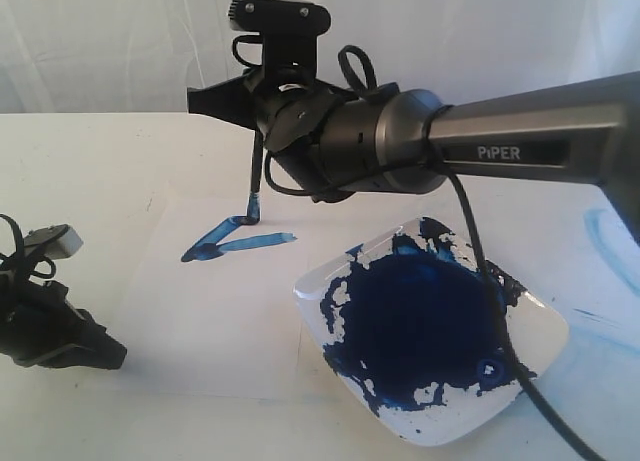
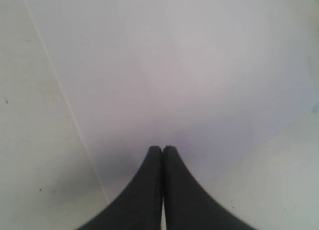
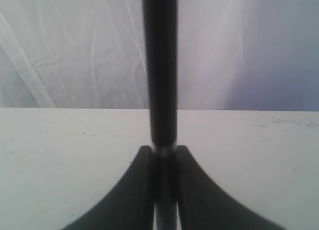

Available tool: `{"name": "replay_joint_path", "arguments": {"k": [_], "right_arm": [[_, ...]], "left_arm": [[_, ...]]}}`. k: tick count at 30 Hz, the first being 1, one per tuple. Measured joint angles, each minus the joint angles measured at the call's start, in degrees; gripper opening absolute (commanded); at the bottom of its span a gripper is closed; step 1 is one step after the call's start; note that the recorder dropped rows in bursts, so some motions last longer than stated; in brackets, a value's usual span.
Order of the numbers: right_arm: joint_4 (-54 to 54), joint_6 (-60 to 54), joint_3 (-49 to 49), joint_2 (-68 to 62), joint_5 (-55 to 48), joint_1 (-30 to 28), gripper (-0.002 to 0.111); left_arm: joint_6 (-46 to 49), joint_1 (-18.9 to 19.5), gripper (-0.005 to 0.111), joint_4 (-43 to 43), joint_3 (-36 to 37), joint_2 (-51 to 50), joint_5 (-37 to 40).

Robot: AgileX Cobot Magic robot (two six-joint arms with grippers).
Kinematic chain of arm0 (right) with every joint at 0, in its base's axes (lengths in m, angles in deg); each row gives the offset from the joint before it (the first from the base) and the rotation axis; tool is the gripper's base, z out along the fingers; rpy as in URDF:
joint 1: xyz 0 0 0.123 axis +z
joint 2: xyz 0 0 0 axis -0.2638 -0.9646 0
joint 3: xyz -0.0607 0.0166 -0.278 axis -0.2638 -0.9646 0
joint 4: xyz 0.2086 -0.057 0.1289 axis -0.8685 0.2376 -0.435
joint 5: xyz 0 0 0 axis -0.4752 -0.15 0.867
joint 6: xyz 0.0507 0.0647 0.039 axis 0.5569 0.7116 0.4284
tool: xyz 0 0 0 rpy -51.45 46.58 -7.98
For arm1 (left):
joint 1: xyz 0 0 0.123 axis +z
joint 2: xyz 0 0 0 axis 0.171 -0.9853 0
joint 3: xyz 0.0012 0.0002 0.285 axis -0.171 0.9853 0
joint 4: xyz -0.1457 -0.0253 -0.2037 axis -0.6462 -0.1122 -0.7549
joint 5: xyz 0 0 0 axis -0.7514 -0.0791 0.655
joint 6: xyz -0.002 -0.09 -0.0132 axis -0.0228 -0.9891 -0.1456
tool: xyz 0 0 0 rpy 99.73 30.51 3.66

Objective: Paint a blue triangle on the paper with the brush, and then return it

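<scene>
The paper (image 1: 210, 321) lies flat on the cream table. On it are blue strokes of the blue triangle (image 1: 235, 239), two long lines meeting in a darker point at the left. The brush (image 1: 256, 171) stands nearly upright, its blue tip touching the paper at the upper right end of the strokes. My right gripper (image 1: 250, 116) is shut on the brush handle; in the right wrist view the black handle (image 3: 159, 65) runs between the fingertips (image 3: 163, 149). My left gripper (image 1: 110, 353) rests low at the paper's left edge, shut and empty (image 2: 162, 147) over the paper (image 2: 174, 65).
A white square plate (image 1: 545, 326) smeared with dark-blue paint sits right of the paper. The right arm's black cable (image 1: 490, 291) hangs across it. A pale-blue smear (image 1: 605, 236) marks the table at far right. A white cloth backdrop stands behind the table.
</scene>
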Motion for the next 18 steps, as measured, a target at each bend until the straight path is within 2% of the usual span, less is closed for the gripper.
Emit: {"name": "replay_joint_path", "arguments": {"k": [9,18], "right_arm": [[-2.8,-3.1,0.0,1.1,0.2,0.0,0.0],[-12.2,-11.3,0.0,1.6,2.7,0.0,0.0]], "left_arm": [[0.0,0.0,0.0,0.0,0.0,0.0,0.0],[0.0,0.0,0.0,0.0,0.0,0.0,0.4]]}}
